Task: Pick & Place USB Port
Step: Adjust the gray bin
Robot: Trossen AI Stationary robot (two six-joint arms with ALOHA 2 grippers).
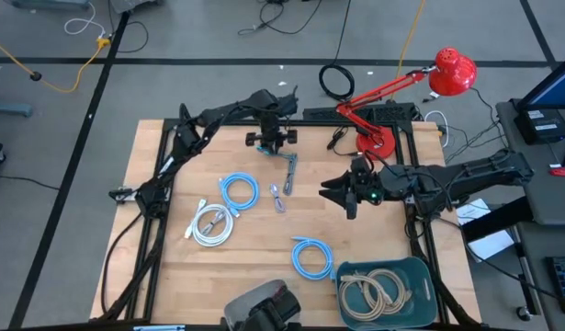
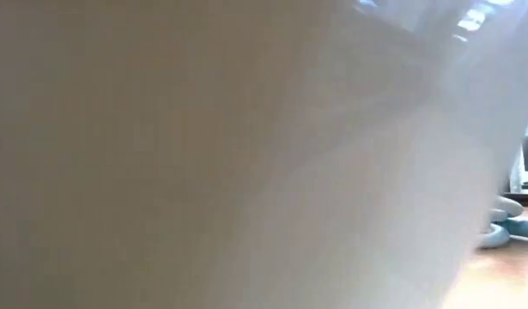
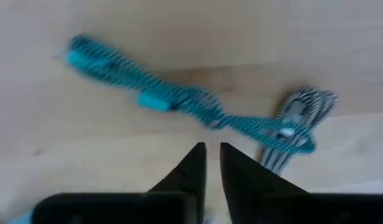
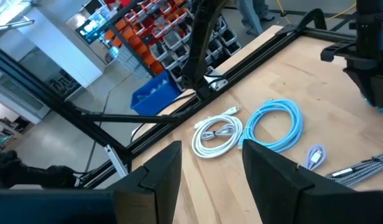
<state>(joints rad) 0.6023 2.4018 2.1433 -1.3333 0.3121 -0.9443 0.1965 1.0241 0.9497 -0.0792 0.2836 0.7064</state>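
1. the left gripper hung at the upper middle of the table, fingers nearly together, pinching nothing.
2. the braided usb cable lay just below it, long axis near vertical in the high view.
3. the right gripper, half spread, waited farther off.

Wooden table, 2 blue cable coils, white coil, braided cable, teal bin
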